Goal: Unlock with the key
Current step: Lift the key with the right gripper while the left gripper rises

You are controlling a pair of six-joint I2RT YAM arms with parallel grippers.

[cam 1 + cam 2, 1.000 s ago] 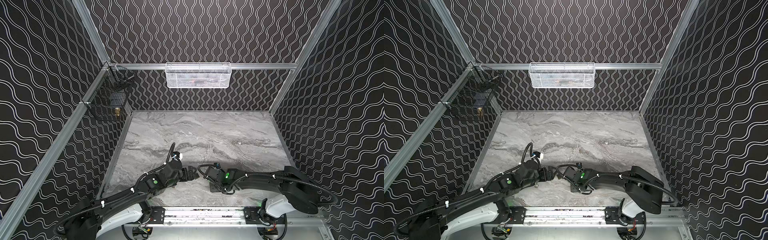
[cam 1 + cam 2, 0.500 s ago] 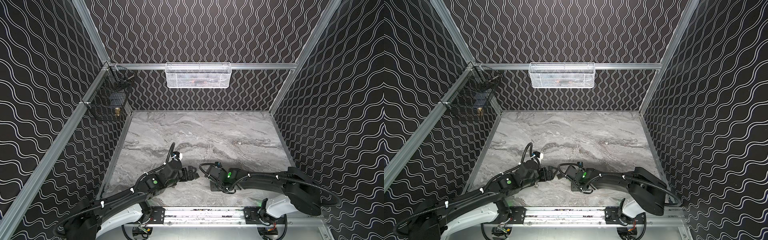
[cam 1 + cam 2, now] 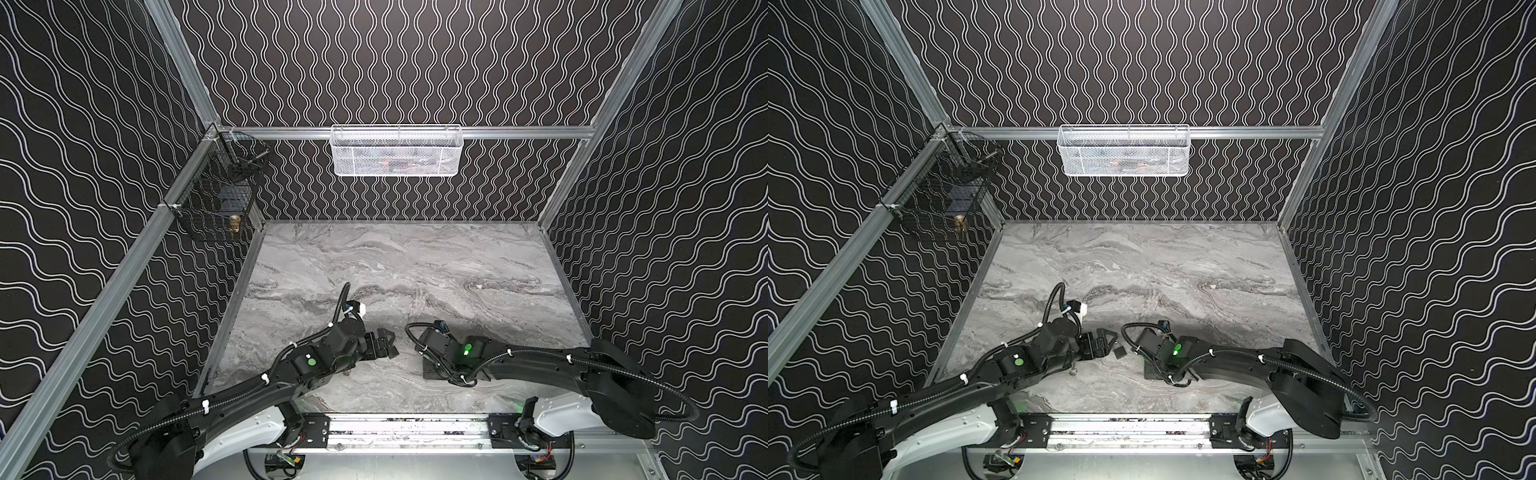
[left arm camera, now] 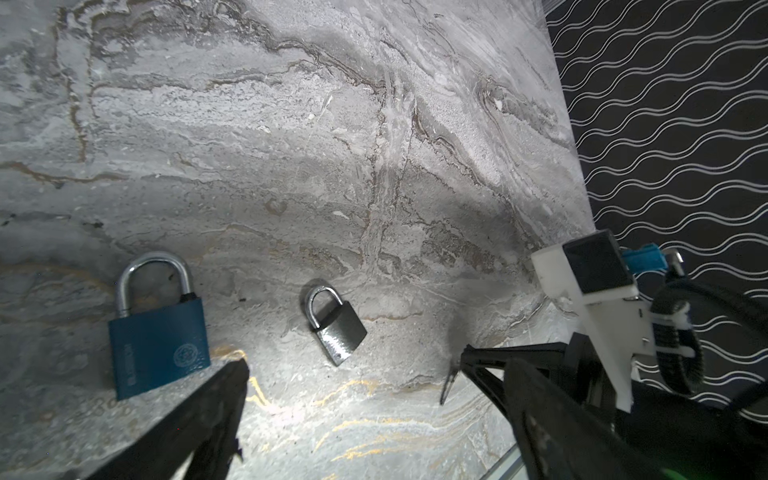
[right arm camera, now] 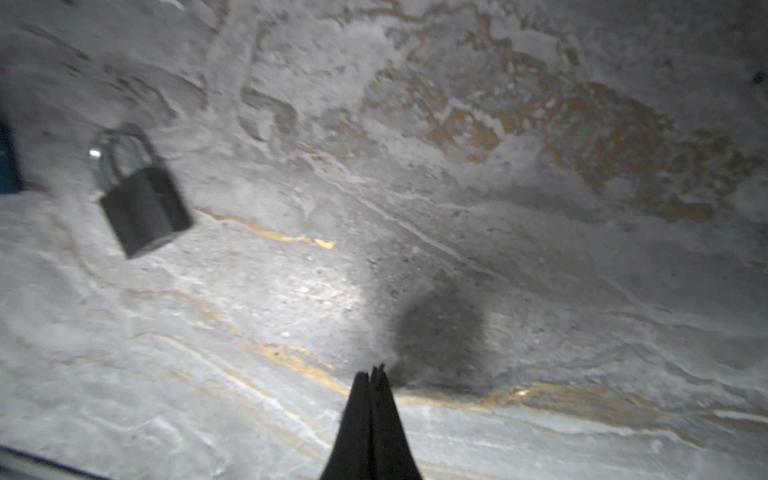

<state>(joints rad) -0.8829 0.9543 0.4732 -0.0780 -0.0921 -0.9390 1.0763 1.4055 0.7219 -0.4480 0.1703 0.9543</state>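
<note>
Two padlocks lie flat on the marble table (image 4: pixel 291 145): a blue one (image 4: pixel 158 332) and a small grey one (image 4: pixel 336 328), both with shackles shut. My left gripper (image 4: pixel 377 363) is open just short of them, its fingers wide apart with nothing between. My right gripper (image 4: pixel 462 353) is shut, its tip low over the table to the right of the small padlock (image 5: pixel 143 208). A thin metal sliver, the key (image 4: pixel 448 381), sticks out from that tip. In a top view the small padlock (image 3: pixel 1120 352) shows between the left gripper (image 3: pixel 1106 340) and the right gripper (image 3: pixel 1152 370).
A white mesh basket (image 3: pixel 397 151) hangs on the back wall. A black wire basket (image 3: pixel 216 199) hangs in the back left corner. The metal rail (image 3: pixel 407 428) carrying both arm bases runs along the front edge. Patterned walls close in both sides.
The right gripper's jaws closed the last small bit and its wrist shifted slightly. The left arm and both padlocks stayed where they were.
</note>
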